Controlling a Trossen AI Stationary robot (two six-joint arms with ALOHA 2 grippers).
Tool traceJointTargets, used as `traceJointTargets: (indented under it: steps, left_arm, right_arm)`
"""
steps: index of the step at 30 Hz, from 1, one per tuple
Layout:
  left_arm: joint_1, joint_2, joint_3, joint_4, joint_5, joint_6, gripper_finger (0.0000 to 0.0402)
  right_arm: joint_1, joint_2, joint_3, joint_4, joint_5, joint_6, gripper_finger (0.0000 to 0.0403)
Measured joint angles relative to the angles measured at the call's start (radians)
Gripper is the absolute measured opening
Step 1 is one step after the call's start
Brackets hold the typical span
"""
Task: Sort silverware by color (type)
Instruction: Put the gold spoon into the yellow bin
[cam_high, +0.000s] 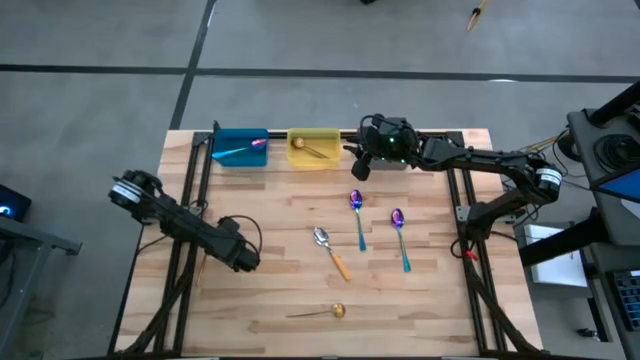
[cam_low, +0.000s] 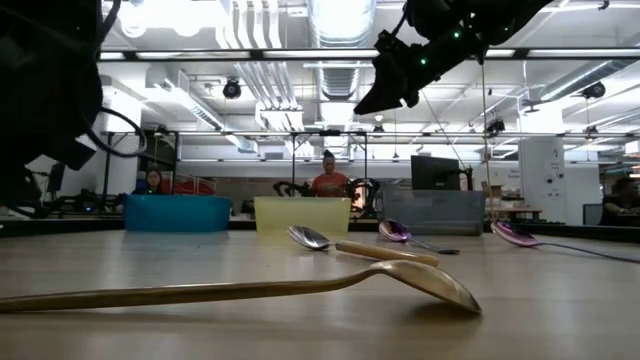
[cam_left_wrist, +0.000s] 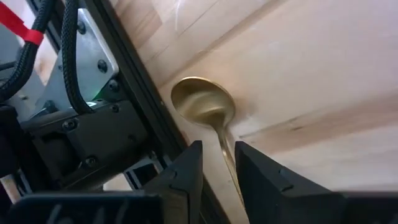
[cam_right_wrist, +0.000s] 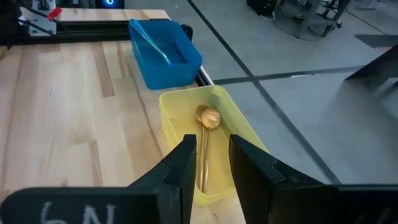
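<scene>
On the table lie two purple-blue spoons with teal handles (cam_high: 357, 212) (cam_high: 400, 236), a silver spoon with an orange handle (cam_high: 331, 251) and a gold spoon (cam_high: 322, 312). A teal-handled spoon (cam_high: 240, 150) lies in the blue bin and two gold spoons (cam_right_wrist: 205, 134) in the yellow bin. My right gripper (cam_high: 357, 170) (cam_right_wrist: 212, 163) hovers high over the yellow bin's right end, narrowly open and empty. My left gripper (cam_high: 245, 260) (cam_left_wrist: 217, 169) moves over the table's left part, narrowly open. Below it, another gold spoon (cam_left_wrist: 204, 106) lies on the wood beside the frame rail.
The blue bin (cam_high: 222, 158), yellow bin (cam_high: 313, 163) and gray bin (cam_low: 432, 212) stand in a row along the far edge; the right arm covers most of the gray bin from above. Black frame rails (cam_high: 197, 215) (cam_high: 462, 215) run along both sides. People sit in the room behind.
</scene>
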Motion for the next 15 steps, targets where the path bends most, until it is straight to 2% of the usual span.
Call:
traceJointTargets:
  steps: [15]
  left_arm:
    - [-0.016, 0.137, -0.008, 0.038, 0.085, 0.007, 0.0002]
  right_arm:
    - [0.000, 0.000, 0.000, -0.001, 0.001, -0.037, 0.0086]
